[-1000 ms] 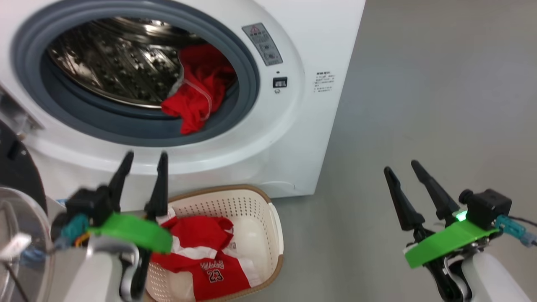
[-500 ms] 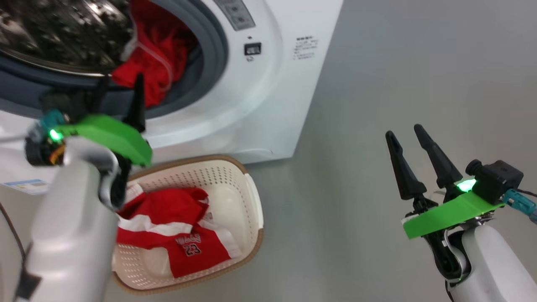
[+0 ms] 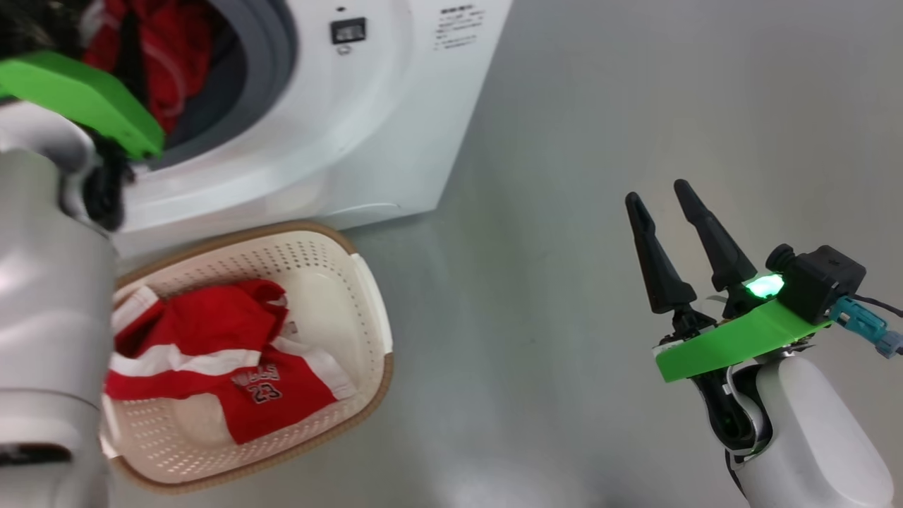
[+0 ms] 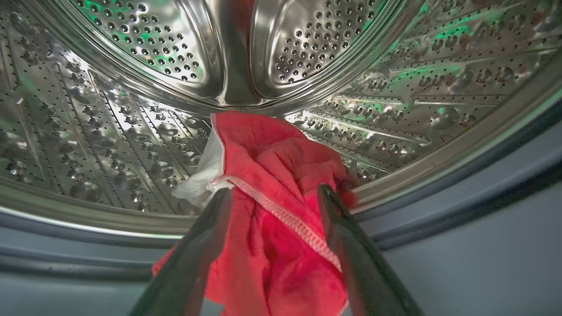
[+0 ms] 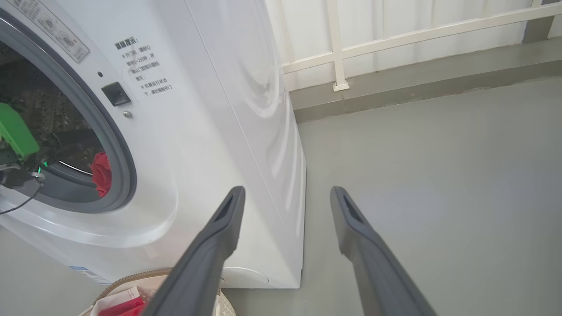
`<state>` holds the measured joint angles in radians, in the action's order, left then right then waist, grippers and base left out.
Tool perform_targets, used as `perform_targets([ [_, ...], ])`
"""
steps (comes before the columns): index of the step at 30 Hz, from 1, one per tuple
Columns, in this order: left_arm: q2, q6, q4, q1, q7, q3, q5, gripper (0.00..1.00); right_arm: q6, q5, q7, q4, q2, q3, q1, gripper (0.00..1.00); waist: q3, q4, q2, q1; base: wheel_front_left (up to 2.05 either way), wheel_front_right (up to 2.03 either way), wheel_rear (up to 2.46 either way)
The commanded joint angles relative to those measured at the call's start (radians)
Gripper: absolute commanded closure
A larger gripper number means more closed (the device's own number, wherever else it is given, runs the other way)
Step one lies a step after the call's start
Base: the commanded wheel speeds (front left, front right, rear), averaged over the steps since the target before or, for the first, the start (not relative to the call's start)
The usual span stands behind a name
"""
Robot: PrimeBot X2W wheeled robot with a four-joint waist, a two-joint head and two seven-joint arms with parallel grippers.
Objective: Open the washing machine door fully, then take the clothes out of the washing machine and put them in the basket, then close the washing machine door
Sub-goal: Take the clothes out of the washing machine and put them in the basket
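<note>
One red garment [image 4: 272, 245] sits in the washing machine [image 3: 338, 141], straddled by the spread left hand [image 4: 274, 191]; one basket [image 3: 370, 303] holds a jersey [image 3: 275, 402] reading 23; right hand [image 3: 656, 191] spread.

Red clothes [image 4: 272, 166] in washing machine [image 3: 381, 127], basket [image 3: 370, 310]

Each arm is a smooth, round, pale grey tube, like the right arm [image 3: 804, 437] and the left arm [image 3: 49, 303]. The right gripper [image 3: 655, 191] has two long black fingers [image 3: 652, 264] that get thin at the tips, above a flat bright green plate [image 3: 726, 342]. On that plate sit a small black camera box [image 3: 818, 279], a glowing green light [image 3: 764, 286] and a blue-green plug [image 3: 857, 321] with a thin dark cable [image 3: 883, 306].
</note>
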<state>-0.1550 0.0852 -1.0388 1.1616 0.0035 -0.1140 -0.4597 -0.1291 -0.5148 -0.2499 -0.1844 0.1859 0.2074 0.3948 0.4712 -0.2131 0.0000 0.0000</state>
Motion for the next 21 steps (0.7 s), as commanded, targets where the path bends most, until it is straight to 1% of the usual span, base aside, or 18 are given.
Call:
perform_targets([
  [1,-0.047,0.009,0.015,0.028,-0.001,0.017,0.000,0.00,-0.002,-0.006,-0.012,0.027,-0.003,0.017,0.010,0.00,0.039,-0.039,0.0000,0.0000,0.00,0.00,0.00],
  [3,-0.057,0.005,-0.018,0.058,0.006,0.018,-0.002,0.00,-0.002,-0.006,-0.012,0.029,-0.007,0.017,0.014,0.00,0.050,-0.050,0.0000,0.0000,0.00,0.00,0.00],
  [7,-0.081,-0.024,-0.088,0.112,0.045,0.013,0.005,0.00,-0.002,-0.007,-0.012,0.030,-0.014,0.016,0.018,0.00,0.070,-0.067,0.0000,0.0000,0.00,0.00,0.00],
  [15,-0.101,-0.050,-0.162,0.198,0.058,0.018,-0.006,0.00,-0.002,-0.007,-0.012,0.040,-0.033,0.018,0.029,0.00,0.114,-0.087,0.0000,0.0000,0.00,0.00,0.00],
  [17,-0.102,-0.066,-0.184,0.212,0.085,0.017,-0.007,0.00,-0.002,-0.006,-0.012,0.041,-0.036,0.017,0.031,0.00,0.123,-0.089,0.0000,0.0000,0.00,0.00,0.00],
  [21,-0.105,-0.102,-0.220,0.218,0.178,-0.004,0.005,0.00,-0.002,-0.006,-0.012,0.041,-0.038,0.013,0.033,0.00,0.131,-0.092,0.0000,0.0000,0.00,0.00,0.00],
])
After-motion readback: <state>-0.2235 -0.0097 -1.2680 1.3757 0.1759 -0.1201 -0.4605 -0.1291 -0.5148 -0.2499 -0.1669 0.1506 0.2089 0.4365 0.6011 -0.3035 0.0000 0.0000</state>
